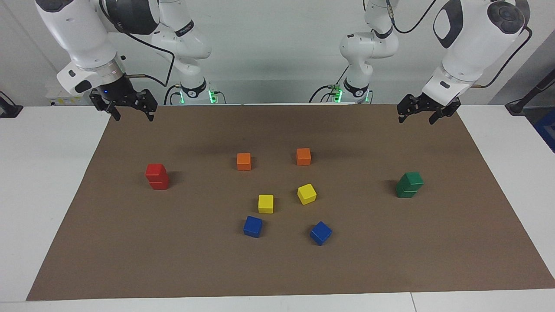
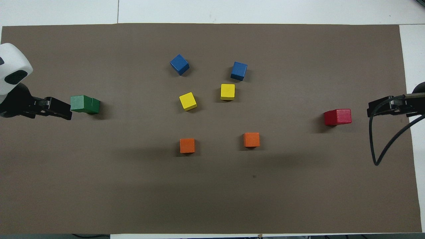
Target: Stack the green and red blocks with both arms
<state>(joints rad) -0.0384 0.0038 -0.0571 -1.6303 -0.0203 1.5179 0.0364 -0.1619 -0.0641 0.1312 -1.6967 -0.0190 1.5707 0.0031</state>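
Two red blocks (image 1: pixel 157 176) stand stacked on the brown mat toward the right arm's end, one red face up in the overhead view (image 2: pixel 338 117). Two green blocks (image 1: pixel 409 185) stand stacked toward the left arm's end, the upper one turned a little on the lower (image 2: pixel 84 104). My right gripper (image 1: pixel 133 116) hangs open and empty over the mat's edge, well clear of the red stack; its tip shows from overhead (image 2: pixel 382 108). Open and empty too, my left gripper (image 1: pixel 416 119) hangs over the mat above the green stack's end (image 2: pixel 61 112).
Mid-mat lie two orange cubes (image 1: pixel 243 161) (image 1: pixel 303 156), two yellow cubes (image 1: pixel 266 203) (image 1: pixel 306 193) and two blue cubes (image 1: pixel 253 226) (image 1: pixel 320 233). The brown mat (image 1: pixel 217 268) covers most of a white table. A black cable (image 2: pixel 378 149) loops down from the right arm.
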